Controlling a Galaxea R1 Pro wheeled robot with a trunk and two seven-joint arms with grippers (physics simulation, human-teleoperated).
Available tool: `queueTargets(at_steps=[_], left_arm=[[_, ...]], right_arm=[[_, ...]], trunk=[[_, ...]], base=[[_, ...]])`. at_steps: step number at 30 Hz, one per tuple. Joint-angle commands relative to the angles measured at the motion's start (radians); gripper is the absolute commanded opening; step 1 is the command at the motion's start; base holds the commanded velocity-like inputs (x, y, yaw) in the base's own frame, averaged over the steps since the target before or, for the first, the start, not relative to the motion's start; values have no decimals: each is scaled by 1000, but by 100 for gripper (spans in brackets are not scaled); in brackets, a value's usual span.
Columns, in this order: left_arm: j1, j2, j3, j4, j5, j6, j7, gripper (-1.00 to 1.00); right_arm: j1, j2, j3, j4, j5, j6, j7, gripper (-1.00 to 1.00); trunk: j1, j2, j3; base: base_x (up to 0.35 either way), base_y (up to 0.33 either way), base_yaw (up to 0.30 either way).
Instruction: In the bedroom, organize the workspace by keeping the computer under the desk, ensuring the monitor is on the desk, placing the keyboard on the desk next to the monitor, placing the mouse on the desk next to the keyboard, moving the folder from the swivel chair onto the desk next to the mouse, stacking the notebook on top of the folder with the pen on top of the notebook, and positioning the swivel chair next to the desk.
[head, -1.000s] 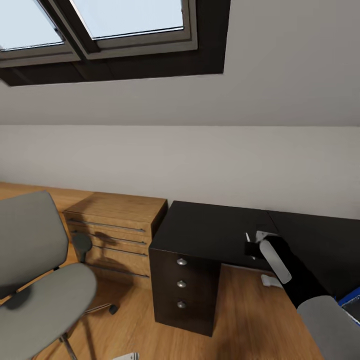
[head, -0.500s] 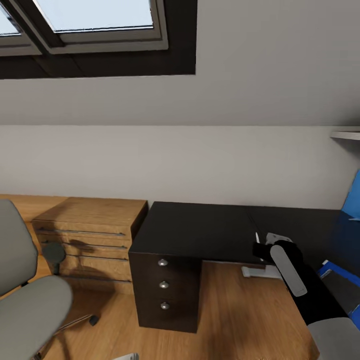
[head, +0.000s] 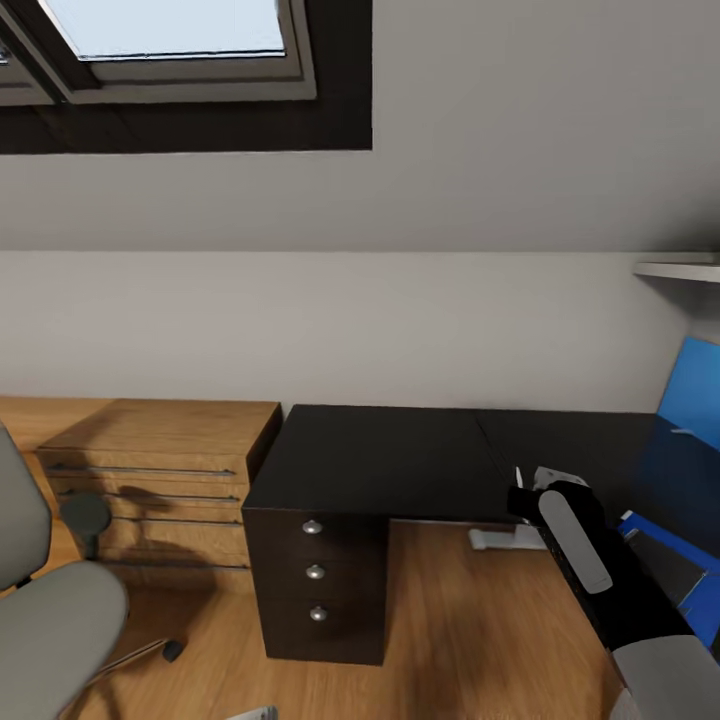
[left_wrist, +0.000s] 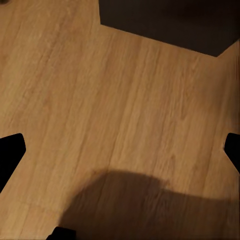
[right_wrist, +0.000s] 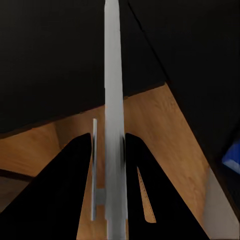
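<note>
Grey padding of the swivel chair (head: 45, 610) is seen at the far left of the head view, its seat and part of its backrest cut off by the frame, with a black armrest pad beside it and a chrome leg on a castor on the light wood floor (head: 470, 620). To its right a light wooden dresser (head: 160, 480) with long bar handles stands against the grey wall, just beside the desk (head: 400, 460). The desk's glossy black top is bare over the dark three-drawer unit (head: 315, 570) with round silver knobs, and one white foot of the desk is seen on the floor beneath. Further right, the right gripper (head: 522, 492) is held over the inner edge of the desk top, and the white pen (head: 518, 478) is pinched between its fingers (the right wrist view shows the pen (right_wrist: 113, 100) as a pale stick running straight out between the two dark fingers, closed against it). At the far right the bright blue folder (head: 690, 580) lies on the desk's other wing, partly hidden behind the right arm, and a blue panel is seen above it. In the left wrist view, the left gripper's dark fingertips (left_wrist: 10, 155) are spread wide apart over bare floor, nothing being held between them.
</note>
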Motion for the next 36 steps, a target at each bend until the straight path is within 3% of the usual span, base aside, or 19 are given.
queueTargets(at_steps=[1,17,24,36], left_arm=[[0,1,-6,-2,9,5,9,100],[0,1,-6,-1,9,5,8,100],[0,1,-7,-1,9,5,9,100],[0,1,-7,-1,9,6,10,100]], right_arm=[[-1,-1,3,-1,-10,1,-10,-100],[-1,-6,-4,28,-6,-8,-12,-100],[-1,-8,-42,58,-2,-31,-10,-100],[-1,-8,-47,106,83,-123,-7,-100]], trunk=[[0,-1,-1],[0,-1,4],[0,-1,4],[0,-1,4]], base=[[-6,6,-264],[-54,131,-282],[-2,7,-295],[0,0,-280]])
